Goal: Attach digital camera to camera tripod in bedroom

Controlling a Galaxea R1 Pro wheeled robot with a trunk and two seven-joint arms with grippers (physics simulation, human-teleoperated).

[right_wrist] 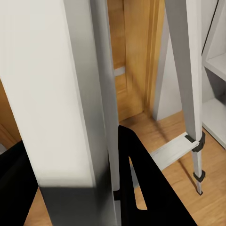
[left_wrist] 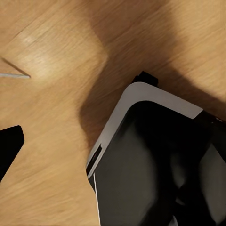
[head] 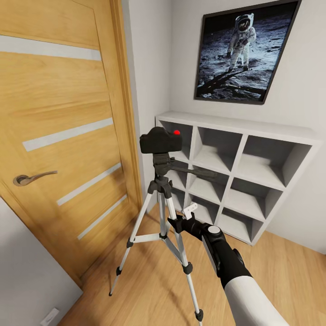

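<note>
Head view of a bedroom corner. Nearest, the right arm (head: 235, 271), white sleeve and black wrist, reaches forward and ends in the right pincer (head: 188, 215), which sits just beside the tripod's (head: 160, 226) legs below its head. One pale part (head: 191, 209) shows on the wrist; how far the pincer is open cannot be told. In the right wrist view a silver tripod leg (right_wrist: 188, 70) and its brace lie close ahead, beside a black fingertip (right_wrist: 141, 188). The left wrist view shows wood floor (left_wrist: 52, 61), a black-and-white part of the robot (left_wrist: 155, 155) and one dark fingertip (left_wrist: 9, 143); the left pincer's state cannot be told. The tripod stands on the plank floor (head: 280, 267) between the oak door (head: 59, 136) and the grey cube shelf (head: 235, 172). The black camera (head: 160, 140), red dot uppermost, sits on the tripod head. Farthest, the astronaut poster (head: 244, 50) hangs above the shelf.
</note>
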